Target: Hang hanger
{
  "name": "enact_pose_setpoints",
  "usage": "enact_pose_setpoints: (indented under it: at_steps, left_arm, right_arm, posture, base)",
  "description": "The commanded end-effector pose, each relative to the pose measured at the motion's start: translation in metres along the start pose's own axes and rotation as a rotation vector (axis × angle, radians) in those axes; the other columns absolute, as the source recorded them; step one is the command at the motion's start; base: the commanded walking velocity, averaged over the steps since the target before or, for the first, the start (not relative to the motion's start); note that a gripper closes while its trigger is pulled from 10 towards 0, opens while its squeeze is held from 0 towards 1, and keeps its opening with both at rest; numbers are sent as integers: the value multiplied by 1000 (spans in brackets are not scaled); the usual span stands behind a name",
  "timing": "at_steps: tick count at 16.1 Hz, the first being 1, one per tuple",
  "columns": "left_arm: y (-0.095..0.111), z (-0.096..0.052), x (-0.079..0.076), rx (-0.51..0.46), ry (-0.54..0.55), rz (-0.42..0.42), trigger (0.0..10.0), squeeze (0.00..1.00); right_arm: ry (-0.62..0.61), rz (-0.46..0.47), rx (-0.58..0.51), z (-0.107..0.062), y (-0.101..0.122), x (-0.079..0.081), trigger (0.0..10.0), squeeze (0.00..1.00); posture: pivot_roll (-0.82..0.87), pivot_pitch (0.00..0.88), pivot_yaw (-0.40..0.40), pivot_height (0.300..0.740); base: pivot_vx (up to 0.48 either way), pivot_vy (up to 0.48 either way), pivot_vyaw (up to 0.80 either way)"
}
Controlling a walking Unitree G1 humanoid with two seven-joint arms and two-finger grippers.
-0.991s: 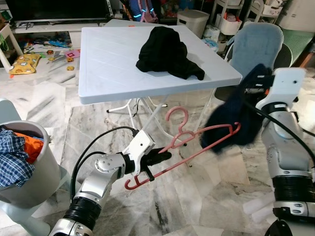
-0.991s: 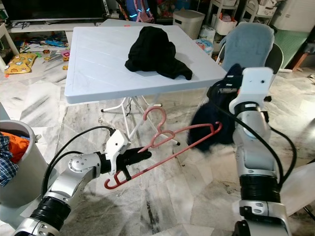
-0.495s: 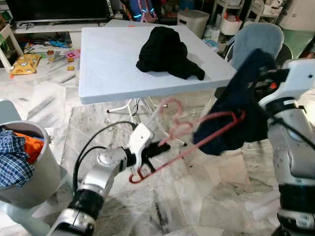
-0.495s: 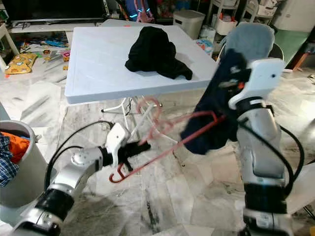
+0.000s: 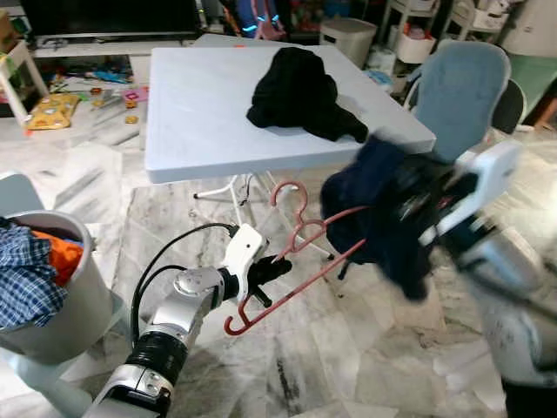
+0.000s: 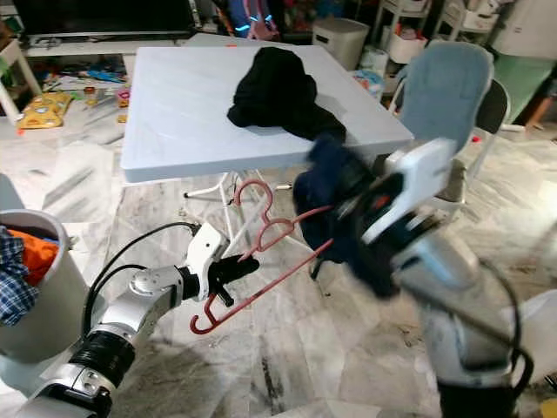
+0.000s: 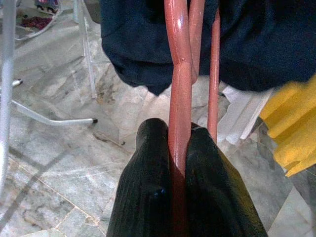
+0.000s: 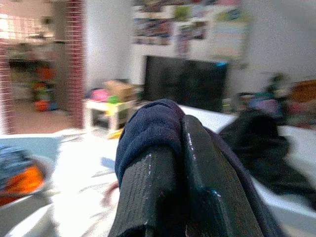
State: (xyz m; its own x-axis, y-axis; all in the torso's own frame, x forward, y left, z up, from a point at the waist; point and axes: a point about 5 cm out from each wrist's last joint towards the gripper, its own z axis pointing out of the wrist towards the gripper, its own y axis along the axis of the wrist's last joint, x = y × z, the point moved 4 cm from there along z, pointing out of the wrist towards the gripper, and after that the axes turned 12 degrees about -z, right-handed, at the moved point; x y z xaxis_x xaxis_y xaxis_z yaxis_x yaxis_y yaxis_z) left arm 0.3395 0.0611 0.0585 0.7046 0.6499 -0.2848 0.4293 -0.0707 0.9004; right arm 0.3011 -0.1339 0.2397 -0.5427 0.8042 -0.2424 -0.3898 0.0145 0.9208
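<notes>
my left gripper (image 7: 178, 148) – pinching pink plastic hanger (image 5: 300, 261) | my right gripper (image 8: 175, 163) – clamped on dark navy cloth garment (image 5: 383, 218) beside hanger

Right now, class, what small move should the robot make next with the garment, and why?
Probably ease the right gripper sideways, drawing the navy garment further along the pink hanger. The left gripper clamps the hanger steady, and the cloth covers just one end.

The robot's two arms are built of rounded silver segments joined by ribbed black collars, each wrist capped by a boxy white housing, with a black cable looping off the left arm (image 5: 178, 305), and each gripper (image 7: 177, 163) ends in two long glossy black fingers.
</notes>
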Motion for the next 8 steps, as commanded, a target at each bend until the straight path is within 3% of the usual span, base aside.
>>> enact_pose_setpoints:
  at_steps: [1,2,5,8]
  left_arm:
    - [7,4,2,4,19,25,10000,0]
    - [7,4,5,4,39,26,10000,0]
    - [4,3,3,10,20,31,10000,0]
    - [0,2,1,28,-9,64,10000,0]
  right_arm:
    - [98,14,-65,0,19,15,0,0]
    - [100,10,-58,-2,19,14,0,0]
    - [-188,-182,75,0,1,-40,0,0]
    - [-497,-325,162,-3,-1,-92,0,0]
  posture:
    - [65,0,-76,740]
    - [65,0,-76,740]
    - [65,0,-78,740]
    - [63,0,-77,740]
  base:
    - [0,0,0]
    - [0,0,0]
    - [0,0,0]
    - [0,0,0]
